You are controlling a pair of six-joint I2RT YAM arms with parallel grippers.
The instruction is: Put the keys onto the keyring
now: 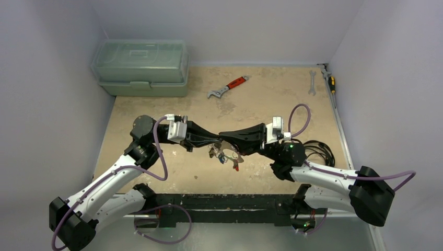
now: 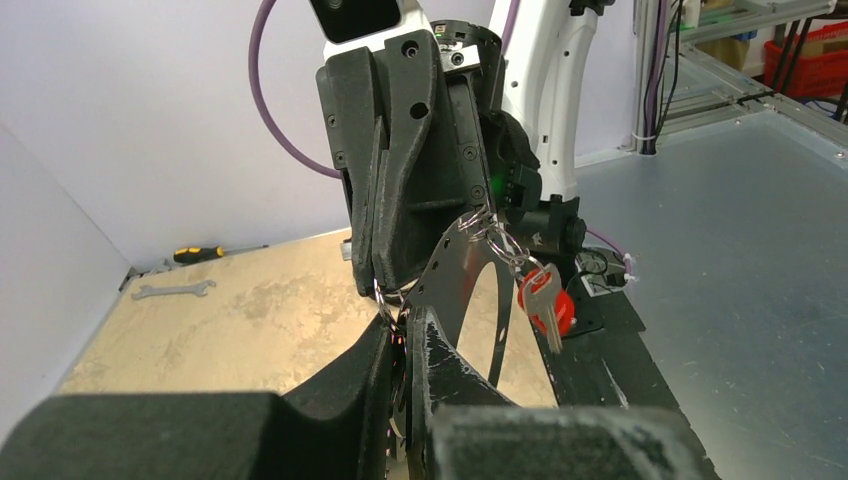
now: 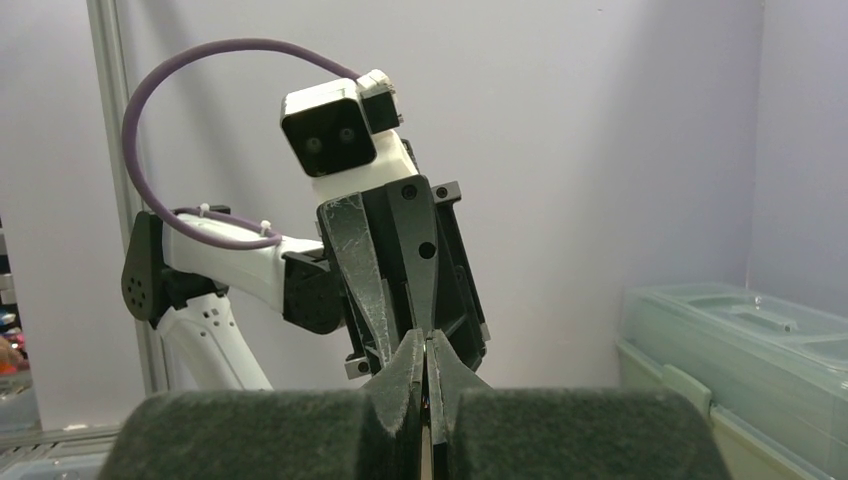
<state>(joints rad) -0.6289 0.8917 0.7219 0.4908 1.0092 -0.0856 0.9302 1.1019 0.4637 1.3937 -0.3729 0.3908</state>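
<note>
Left wrist view gives the clearest look at the exchange: the left gripper [image 2: 407, 345] has its two black fingers pressed nearly together, and the large thin metal keyring [image 2: 452, 255] — a curved band that reads dark against the light here — runs down into the slit between them. It looks pinched there. Directly opposite, tip to tip, the right gripper [image 2: 384, 290] is closed too, with a sliver of silvery wire showing at its fingertips; whether that is the same loop or a small split ring I cannot tell. The right wrist view agrees that the fingers of both grippers are pressed together.

From the upper part of the keyring a small silver key with a red plastic tag [image 2: 543, 298] dangles off a cluster of little rings, free of both grippers. In the top view the whole bundle hangs just below the meeting fingertips, above the middle of the tan table [image 1: 271, 104], well apart from the red-handled adjustable wrench [image 1: 228, 87], the plain silver spanner [image 1: 312, 82] and the pale green translucent toolbox [image 1: 141, 65] at the far side.

My reading is that the threading step is in hand — the loop is held between the two arms so that a key can be worked onto it. The next move likely calls for one gripper to hold firm while the other feeds along the wire, with small, slow motions, since a slip would drop the bundle.
</note>
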